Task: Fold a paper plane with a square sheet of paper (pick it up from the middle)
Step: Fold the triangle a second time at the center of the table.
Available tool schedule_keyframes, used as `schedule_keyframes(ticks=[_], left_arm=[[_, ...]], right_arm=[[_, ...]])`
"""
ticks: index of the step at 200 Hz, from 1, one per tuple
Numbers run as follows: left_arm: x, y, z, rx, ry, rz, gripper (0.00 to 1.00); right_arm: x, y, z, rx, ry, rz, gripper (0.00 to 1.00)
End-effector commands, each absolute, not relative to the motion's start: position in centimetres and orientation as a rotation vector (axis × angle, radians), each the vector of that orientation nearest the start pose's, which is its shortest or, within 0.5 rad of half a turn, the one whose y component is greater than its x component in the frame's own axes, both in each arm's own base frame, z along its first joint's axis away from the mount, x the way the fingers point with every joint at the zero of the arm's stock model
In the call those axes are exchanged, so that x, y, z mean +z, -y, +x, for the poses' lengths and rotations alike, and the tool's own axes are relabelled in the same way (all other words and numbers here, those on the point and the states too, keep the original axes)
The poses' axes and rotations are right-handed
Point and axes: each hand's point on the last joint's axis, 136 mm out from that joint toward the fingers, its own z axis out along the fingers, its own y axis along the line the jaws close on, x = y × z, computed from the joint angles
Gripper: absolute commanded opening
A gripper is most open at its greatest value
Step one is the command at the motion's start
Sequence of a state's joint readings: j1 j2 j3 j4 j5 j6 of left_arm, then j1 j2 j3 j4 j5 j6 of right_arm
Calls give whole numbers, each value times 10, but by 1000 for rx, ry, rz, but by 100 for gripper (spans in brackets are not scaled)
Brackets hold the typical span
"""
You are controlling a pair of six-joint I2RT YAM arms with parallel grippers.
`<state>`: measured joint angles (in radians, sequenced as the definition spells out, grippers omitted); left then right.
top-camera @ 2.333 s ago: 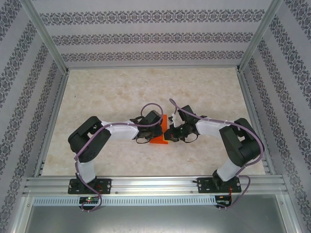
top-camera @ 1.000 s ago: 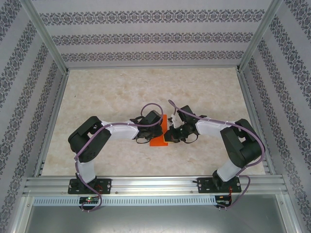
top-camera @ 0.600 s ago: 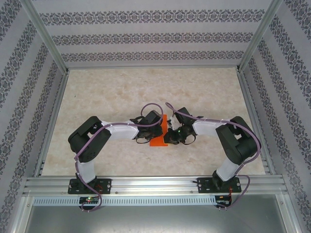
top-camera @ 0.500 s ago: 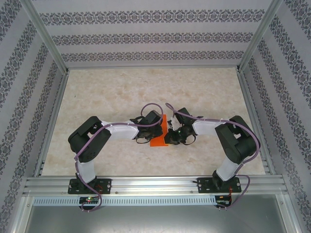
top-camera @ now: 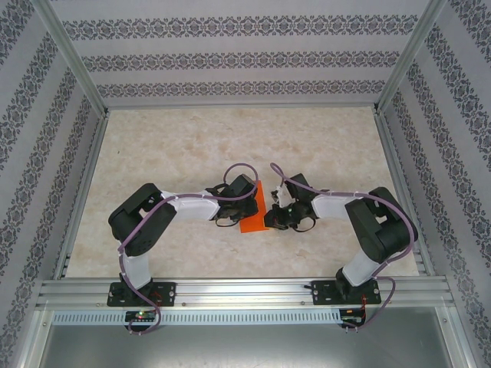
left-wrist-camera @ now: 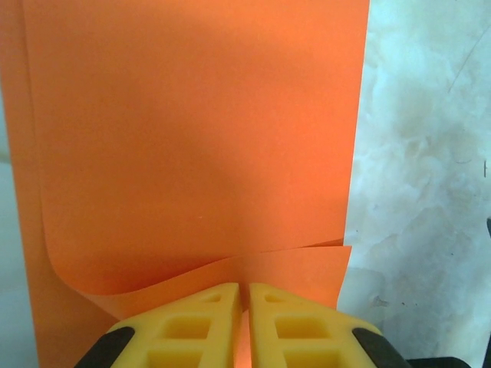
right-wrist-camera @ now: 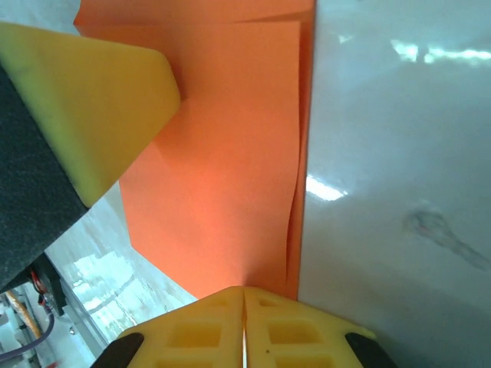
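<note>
The square sheet of paper (top-camera: pixel 252 211) is bright orange and folded into flat layers, lying on the table between my two grippers. In the left wrist view the paper (left-wrist-camera: pixel 192 130) spreads ahead, one layer curling up at its near edge. My left gripper (left-wrist-camera: pixel 244 287) (top-camera: pixel 245 208) is slightly open at that edge, with a sliver of orange between the yellow fingers. My right gripper (right-wrist-camera: pixel 244 291) (top-camera: pixel 268 218) is shut, its tips against the paper (right-wrist-camera: pixel 222 153) beside the folded edge. One left finger (right-wrist-camera: pixel 92 107) shows in the right wrist view, on the paper's far side.
The marble-patterned table (top-camera: pixel 192 146) is walled by patterned panels at the left, back and right, with an aluminium rail (top-camera: pixel 245 291) along the near edge. Both arms bend inward and meet at the table's middle.
The right gripper pushed left along the paper, then drew back right and slightly nearer. The left arm has stayed put, and the paper's near end has shifted slightly right and nearer.
</note>
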<state>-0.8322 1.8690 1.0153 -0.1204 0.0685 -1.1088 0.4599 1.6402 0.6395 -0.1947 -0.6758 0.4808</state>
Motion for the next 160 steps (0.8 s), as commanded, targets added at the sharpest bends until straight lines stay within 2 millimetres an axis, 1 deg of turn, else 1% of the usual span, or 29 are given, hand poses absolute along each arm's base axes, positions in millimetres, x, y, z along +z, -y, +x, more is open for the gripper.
schedule_keyframes(ticks=[1,25,63,75,84,97,116,136,146,160], left_arm=[[-15,314,279,-614,-2810,-378,15],[-17,314,278,-615,-2816,-376,14],[-18,314,278,-619,-2813,-379,14],[-18,314,278,-619,-2813,-376,14],[-18,314,278,-619,-2815,-375,14],[-17,315,278,-623,-2813,-367,15],[-16,316,278,-630,-2816,-357,14],[-14,320,280,-649,-2811,-351,14],[-14,322,280,-655,-2810,-347,14],[-12,323,281,-657,-2809,-345,15]], right_arm=[[-22,-197,186,1003,-3077,-4,10],[-20,-192,181,993,-3082,21,10],[-21,-179,171,926,-3130,62,10],[-21,-177,170,931,-3136,75,10],[-17,-179,171,973,-3120,91,10],[-5,-185,178,1037,-3076,101,9],[27,-199,197,1146,-2955,78,10],[57,-212,214,1200,-2859,33,11],[65,-218,220,1222,-2835,19,11],[67,-221,228,1219,-2826,37,10]])
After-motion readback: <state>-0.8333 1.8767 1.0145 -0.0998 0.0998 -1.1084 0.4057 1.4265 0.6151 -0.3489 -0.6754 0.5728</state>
